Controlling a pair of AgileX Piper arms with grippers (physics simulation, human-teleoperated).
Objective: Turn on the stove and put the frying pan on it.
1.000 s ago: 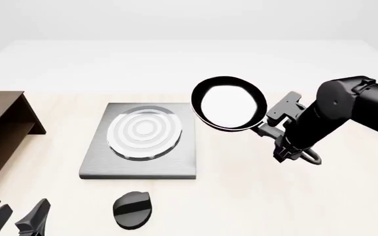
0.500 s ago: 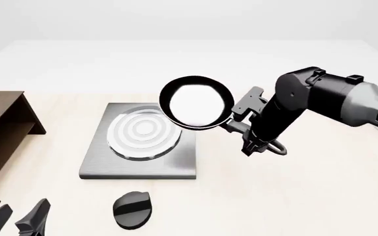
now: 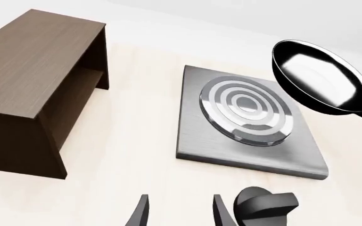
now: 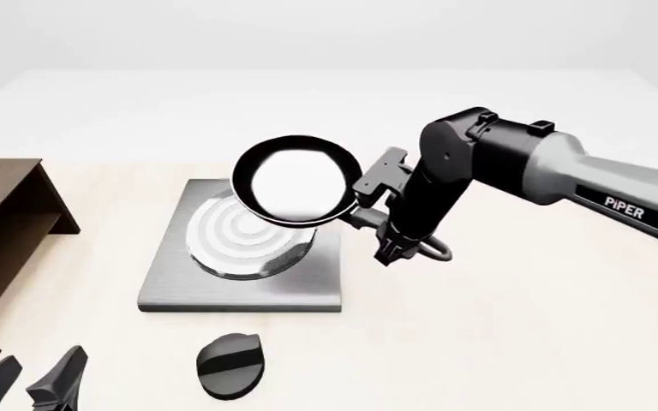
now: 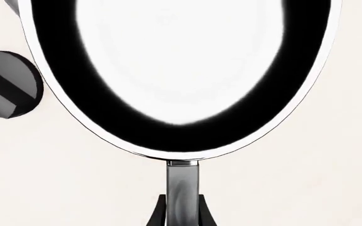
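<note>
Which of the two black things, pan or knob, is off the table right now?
The frying pan, held by its handle in the right gripper above the stove; the knob lies on the table.

Glossy black frying pan [image 4: 296, 181], brushed grey metal stove [image 4: 306, 278], matt dark-wood shelf [image 4: 3, 224].

black frying pan [image 4: 296, 181] (airborne) above grey stove [image 4: 244, 280]; knob [image 4: 230, 366] apart.

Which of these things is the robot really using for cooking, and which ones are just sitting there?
For the job:
- pan, held up by its handle in the right gripper, over the stove
- stove, with its round burner
- knob, near the left gripper

Just sitting there:
- brown shelf, beside the stove
</note>
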